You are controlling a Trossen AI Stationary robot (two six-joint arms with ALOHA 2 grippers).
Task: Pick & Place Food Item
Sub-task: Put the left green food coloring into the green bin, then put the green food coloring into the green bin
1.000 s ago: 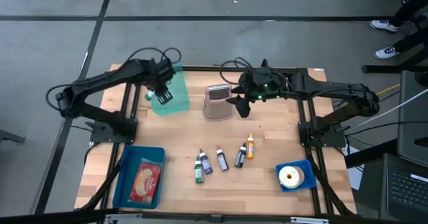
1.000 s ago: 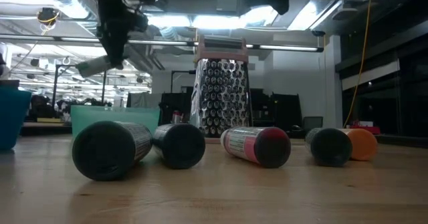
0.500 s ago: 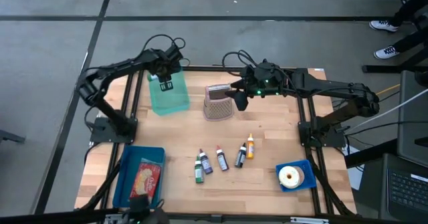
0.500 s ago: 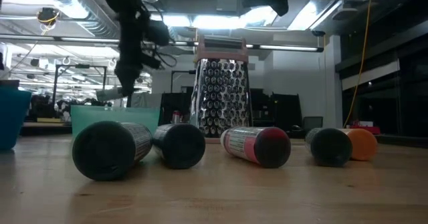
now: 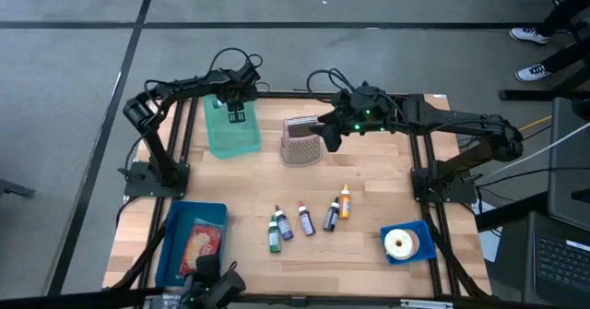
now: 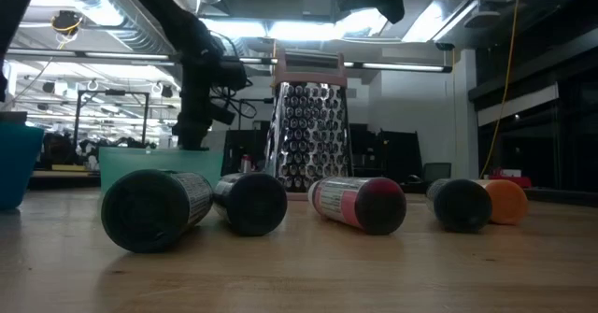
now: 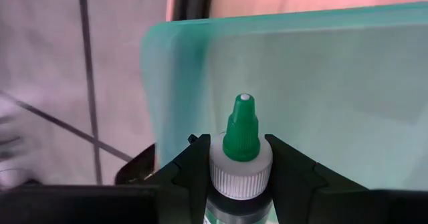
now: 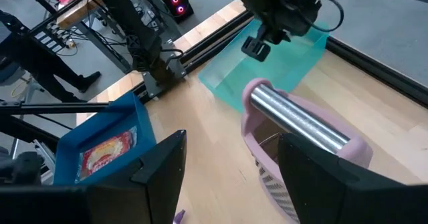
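The bottle (image 7: pixel 239 158), green-capped, is pinched by its neck in the left gripper (image 7: pixel 237 167), hanging over the teal bin (image 5: pixel 232 134) at the table's far left. I'd lower it well inside the bin's walls before letting go. The right gripper (image 8: pixel 227 160) hovers wide apart and empty over the grater (image 5: pixel 300 141).

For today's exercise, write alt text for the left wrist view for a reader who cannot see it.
The left gripper grips a small bottle with a green nozzle and white collar between its dark fingers, just in front of a translucent teal bin. Grey floor shows beyond the bin.
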